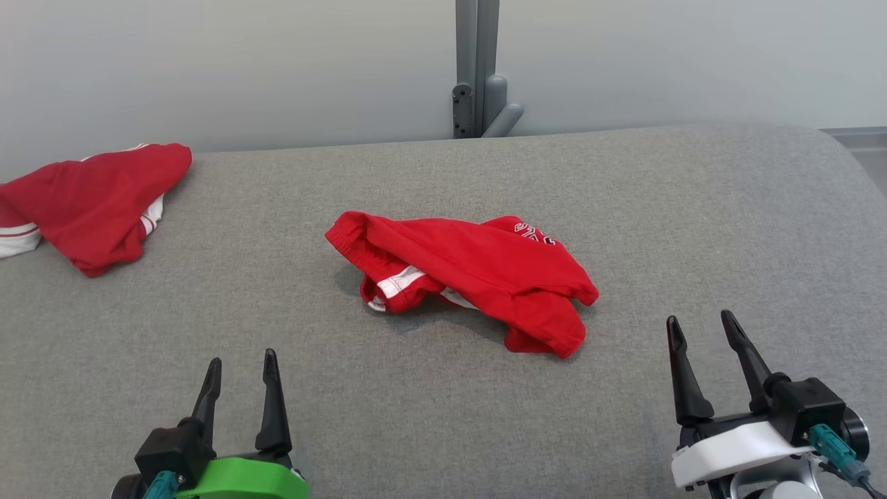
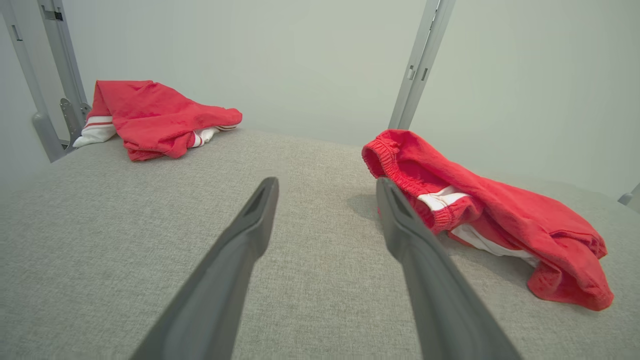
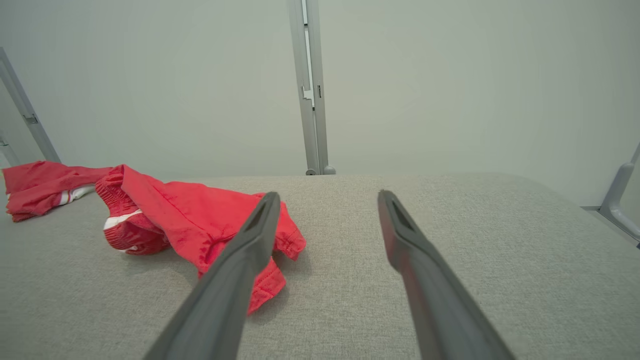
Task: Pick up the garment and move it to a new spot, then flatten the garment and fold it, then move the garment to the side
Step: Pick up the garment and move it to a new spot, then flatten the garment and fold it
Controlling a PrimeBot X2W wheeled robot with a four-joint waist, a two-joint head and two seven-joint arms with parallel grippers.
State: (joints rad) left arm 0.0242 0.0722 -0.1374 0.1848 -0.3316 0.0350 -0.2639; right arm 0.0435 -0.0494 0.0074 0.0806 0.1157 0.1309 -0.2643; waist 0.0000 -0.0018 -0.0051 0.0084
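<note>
A crumpled red garment [image 1: 471, 274] with white stripes and an elastic waistband lies in a heap at the middle of the grey padded surface [image 1: 443, 416]. The left wrist view has the garment [image 2: 490, 215] to the right of my fingers; the right wrist view has it [image 3: 190, 220] to the left, partly behind one finger. My left gripper [image 1: 241, 360] stands open at the lower left, well short of the heap, nothing between its fingers. At the lower right my right gripper [image 1: 700, 322] is open too, apart from the cloth's near right corner.
A second red and white garment [image 1: 90, 201] lies bunched at the far left edge of the surface, also seen in the left wrist view [image 2: 155, 117]. A grey metal post [image 1: 477, 69] stands behind the far edge against a pale wall.
</note>
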